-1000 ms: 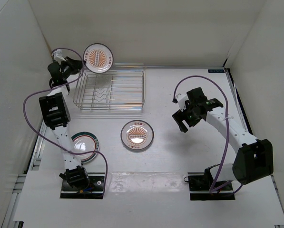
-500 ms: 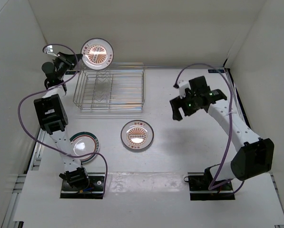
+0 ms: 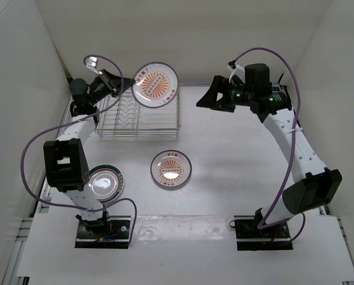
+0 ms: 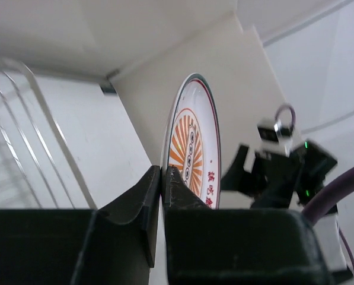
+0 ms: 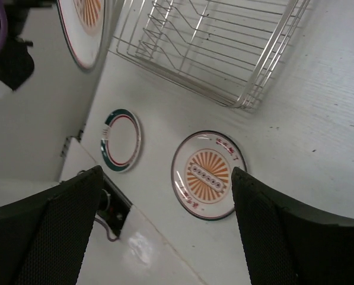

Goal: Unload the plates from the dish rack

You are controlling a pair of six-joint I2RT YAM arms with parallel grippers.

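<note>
My left gripper [image 3: 128, 87] is shut on the rim of a sunburst plate [image 3: 155, 84], holding it in the air above the wire dish rack [image 3: 138, 113]. In the left wrist view the plate [image 4: 191, 142] stands edge-on between my closed jaws [image 4: 163, 178]. My right gripper [image 3: 207, 100] is open and empty, raised to the right of the held plate. A second sunburst plate [image 3: 171, 169] lies flat on the table in front of the rack; it also shows in the right wrist view [image 5: 206, 175]. The plain-centred plate [image 3: 105, 183] lies flat at the near left, beside the left arm.
The rack [image 5: 218, 47] holds no plates. White walls close in the table at the back and both sides. The right arm's purple cable [image 3: 277, 56] loops above it. The arm bases sit at the near edge.
My left gripper has swung the held plate right, from the rack's back left corner to above the rack's right part. My right arm has risen and moved back toward the rack.
</note>
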